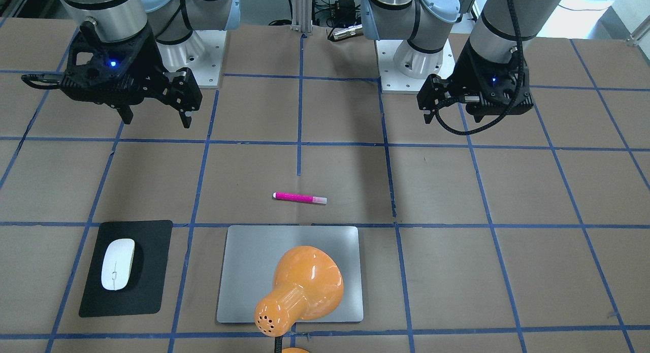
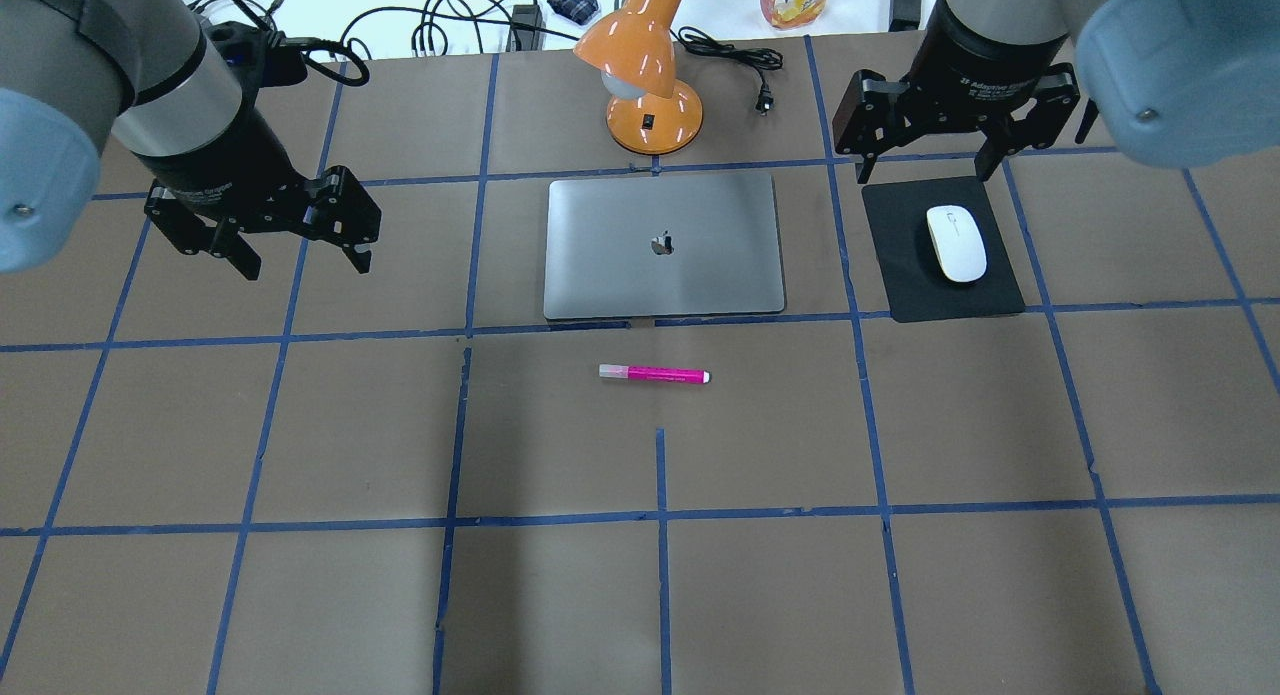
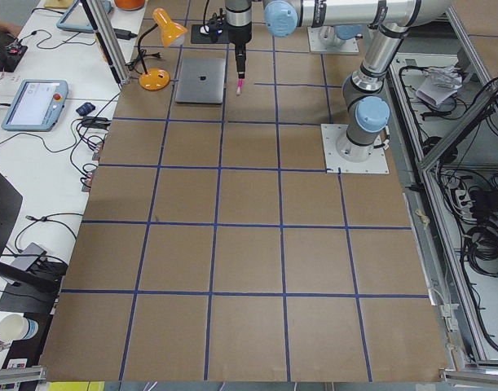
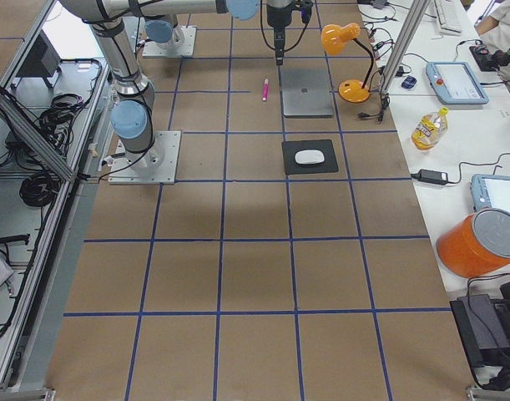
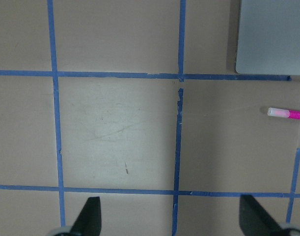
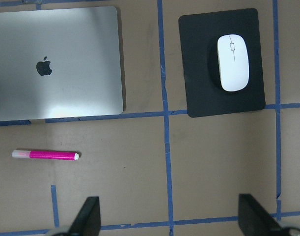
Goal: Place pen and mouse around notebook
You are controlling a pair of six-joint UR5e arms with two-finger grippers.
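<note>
Your left gripper (image 2: 306,263) and right gripper (image 2: 930,167) hung spread and empty in the overhead view. There the notebook (image 2: 700,275) bore an apple logo (image 2: 661,243), the pen (image 2: 654,374) lay near its robot-side edge without touching it, and the mouse (image 2: 956,243) sat on a black pad (image 2: 900,285). From the front, you saw an orange lamp (image 1: 304,287) overlapping the notebook. On the right wrist view the logo showed again.

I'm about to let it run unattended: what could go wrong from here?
The slim pen lies flat and could roll or slip from a pincer. The smooth mouse may squirt out of the open right pincer. The orange lamp stands close by the notebook; an arm might knock it.
</note>
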